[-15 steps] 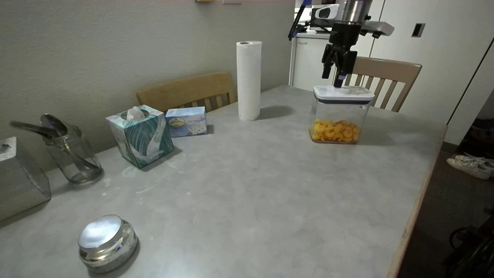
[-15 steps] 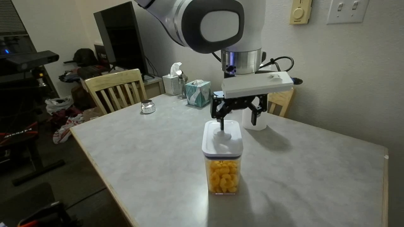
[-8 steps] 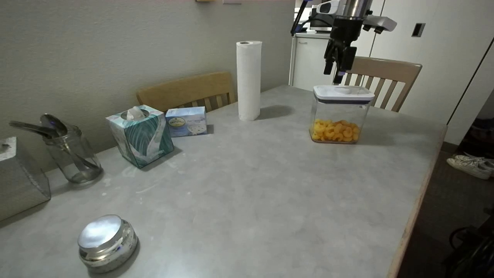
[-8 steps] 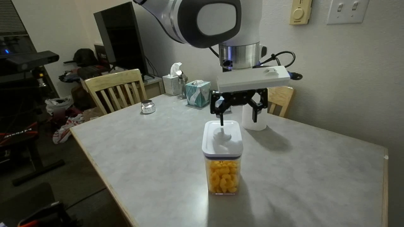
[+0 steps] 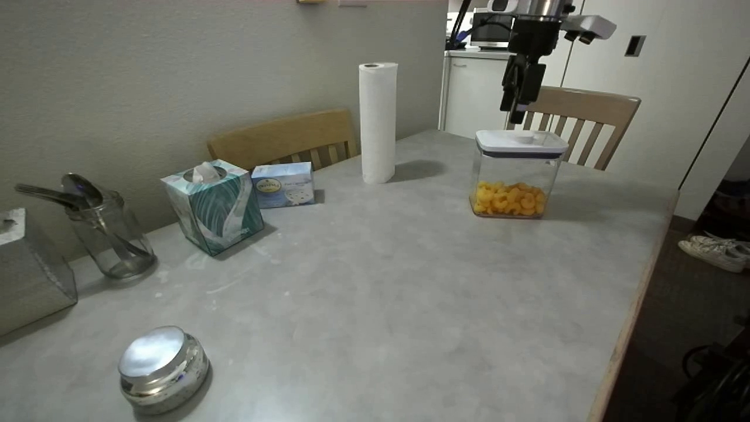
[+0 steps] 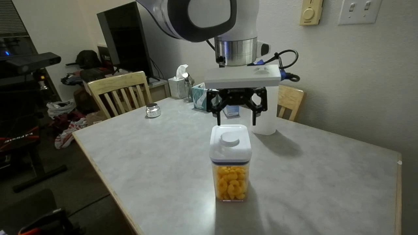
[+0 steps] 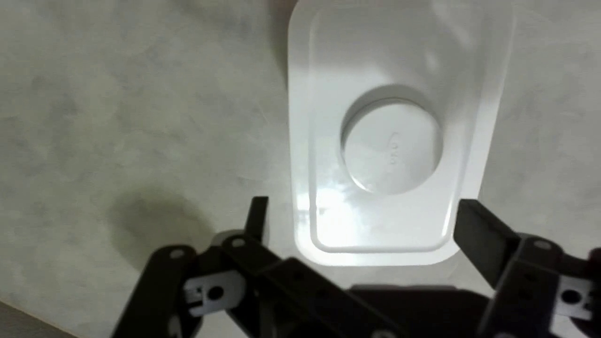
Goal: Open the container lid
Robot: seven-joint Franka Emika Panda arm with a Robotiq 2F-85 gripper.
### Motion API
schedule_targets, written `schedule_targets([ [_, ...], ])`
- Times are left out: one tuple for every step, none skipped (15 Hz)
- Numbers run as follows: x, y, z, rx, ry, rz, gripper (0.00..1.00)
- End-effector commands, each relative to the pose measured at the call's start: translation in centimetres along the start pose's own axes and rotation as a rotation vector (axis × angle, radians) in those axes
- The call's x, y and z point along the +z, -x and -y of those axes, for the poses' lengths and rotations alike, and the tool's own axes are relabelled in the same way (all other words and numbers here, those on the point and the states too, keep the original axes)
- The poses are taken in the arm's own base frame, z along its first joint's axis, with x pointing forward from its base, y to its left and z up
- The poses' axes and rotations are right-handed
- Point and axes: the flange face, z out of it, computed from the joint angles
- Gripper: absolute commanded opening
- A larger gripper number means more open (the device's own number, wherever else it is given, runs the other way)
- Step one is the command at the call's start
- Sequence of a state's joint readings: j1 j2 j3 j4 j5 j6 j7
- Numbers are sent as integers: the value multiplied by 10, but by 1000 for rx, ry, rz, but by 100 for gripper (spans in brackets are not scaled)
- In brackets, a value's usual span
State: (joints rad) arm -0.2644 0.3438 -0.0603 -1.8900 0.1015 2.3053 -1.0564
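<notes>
My hand [image 6: 236, 124] is spread apart, holding nothing, just above the lid [image 6: 230, 150]. The lid sits on the box [image 5: 515, 170], which stands on the surface [image 5: 375, 287], at 2 o'clock from the tin [image 5: 164, 372] in an exterior view. I think the lid is light, hard and slippery, so I'd pinch its round button [image 7: 393, 148], at 1 o'clock from my hand in the wrist view. The button says "OXO". The blue box [image 5: 283, 185] may say "Twinings".

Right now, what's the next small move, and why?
I'd likely lower the open gripper around the raised button: the lid sits on the container, the gripper hangs above it, and the button looks narrower than the gripper's opening.
</notes>
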Motion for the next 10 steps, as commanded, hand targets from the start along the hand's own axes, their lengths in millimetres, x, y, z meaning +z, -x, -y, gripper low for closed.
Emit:
schedule_targets([
  [5, 7, 18, 35, -23, 28, 100],
  [8, 7, 21, 40, -28, 32, 100],
  [12, 8, 22, 41, -33, 35, 100],
  [15, 9, 23, 45, -35, 40, 100],
  [17, 11, 22, 49, -34, 46, 100],
  [19, 12, 22, 53, -36, 48, 96],
  [19, 13, 21, 57, -36, 50, 88],
  [19, 14, 21, 61, -36, 50, 86],
  [19, 15, 21, 64, -35, 51, 80],
  [19, 16, 21, 67, -35, 52, 71],
])
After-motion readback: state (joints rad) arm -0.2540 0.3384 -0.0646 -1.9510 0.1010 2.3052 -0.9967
